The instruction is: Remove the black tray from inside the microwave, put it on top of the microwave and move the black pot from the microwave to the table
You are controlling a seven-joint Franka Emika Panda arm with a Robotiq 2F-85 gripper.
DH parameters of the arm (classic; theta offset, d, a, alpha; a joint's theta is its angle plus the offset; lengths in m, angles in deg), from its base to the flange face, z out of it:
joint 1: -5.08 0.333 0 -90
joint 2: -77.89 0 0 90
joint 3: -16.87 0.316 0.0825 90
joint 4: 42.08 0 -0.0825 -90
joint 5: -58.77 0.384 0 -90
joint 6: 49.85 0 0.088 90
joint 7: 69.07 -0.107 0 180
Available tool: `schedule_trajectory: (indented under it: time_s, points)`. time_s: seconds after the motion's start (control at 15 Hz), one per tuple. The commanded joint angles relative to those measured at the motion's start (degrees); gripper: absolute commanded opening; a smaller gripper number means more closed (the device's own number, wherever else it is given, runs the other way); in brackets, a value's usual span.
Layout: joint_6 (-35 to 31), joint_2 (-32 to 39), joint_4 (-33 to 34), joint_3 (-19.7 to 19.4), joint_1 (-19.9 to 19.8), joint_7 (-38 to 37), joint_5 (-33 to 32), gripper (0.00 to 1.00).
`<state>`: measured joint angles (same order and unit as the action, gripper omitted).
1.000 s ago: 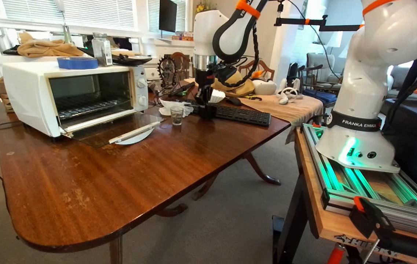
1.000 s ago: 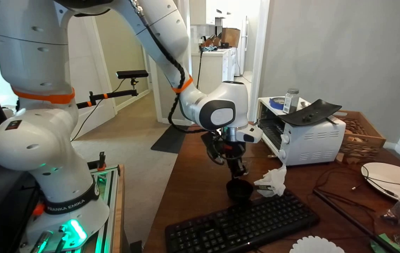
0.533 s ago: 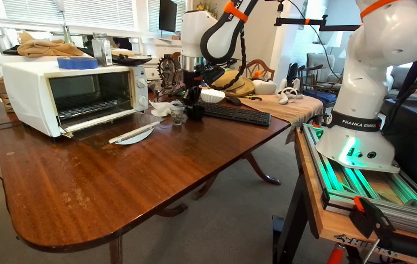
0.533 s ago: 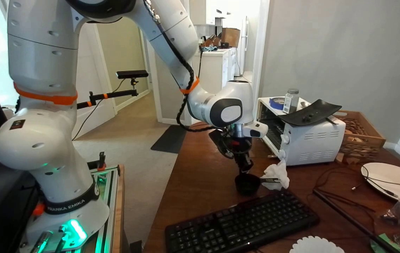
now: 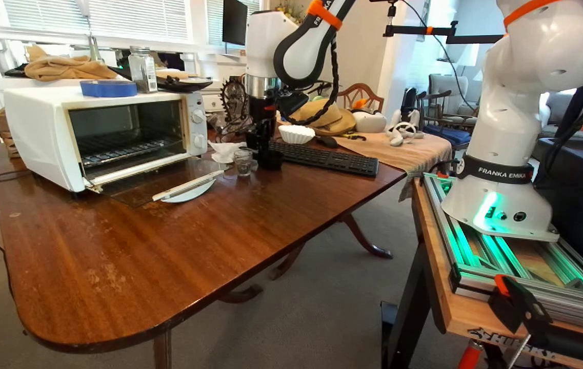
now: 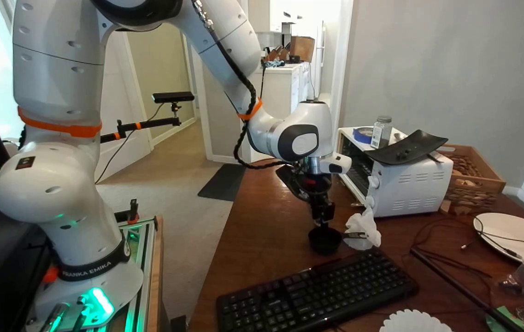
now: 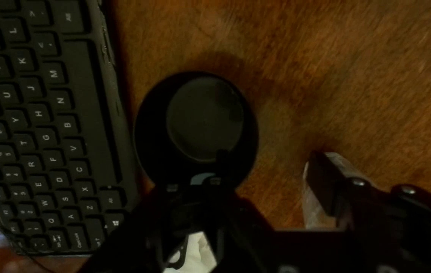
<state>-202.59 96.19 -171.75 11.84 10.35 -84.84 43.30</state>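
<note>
The black pot [image 6: 325, 241] stands on the reddish-brown table [image 5: 132, 256], at the keyboard's edge. Looking down in the wrist view, I see into the round pot [image 7: 204, 117]; its handle runs beneath my gripper. My gripper [image 7: 268, 159] is open: one finger overlaps the pot's rim at the handle side, the other stands well apart over bare wood. Whether the near finger touches the pot is too dark to tell. The microwave [image 5: 35, 128] has its glass door lowered and a wire rack inside. On its top lies the black tray [image 6: 407, 148], slightly tilted.
A keyboard [image 6: 317, 295] lies along one side of the pot. Close by on the other side stands a drinking glass [image 5: 243, 163], with crumpled white paper [image 6: 363, 230] near the handle. Blue tape [image 5: 108, 88] and a jar [image 5: 142, 70] rest on the microwave.
My gripper has carried the pot toward the glass and the microwave over the last second, then slowed. Its fingers have come apart, and the pot stays below them.
</note>
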Motion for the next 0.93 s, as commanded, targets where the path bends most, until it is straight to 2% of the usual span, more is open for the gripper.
schedule_trajectory:
  time_s: [0.0,0.07,0.13,0.4,0.6,0.67,0.87]
  points:
    - [4.86,-4.37,-1.36,0.13,0.93,0.85,-0.14,0.88]
    - [6.84,-5.8,-1.42,0.32,1.36,1.36,-1.29,0.96]
    - [9.31,-7.16,-1.28,0.78,1.54,2.22,-1.91,0.99]
    - [18.03,-12.75,-0.54,3.63,2.46,4.79,-6.12,1.0]
    - [17.05,-13.27,0.65,5.63,1.81,7.11,-7.67,1.0]
    - [16.66,-13.07,0.34,5.79,1.32,5.7,-5.82,1.0]
    - [16.65,-13.29,0.49,6.11,1.23,5.8,-5.85,1.0]
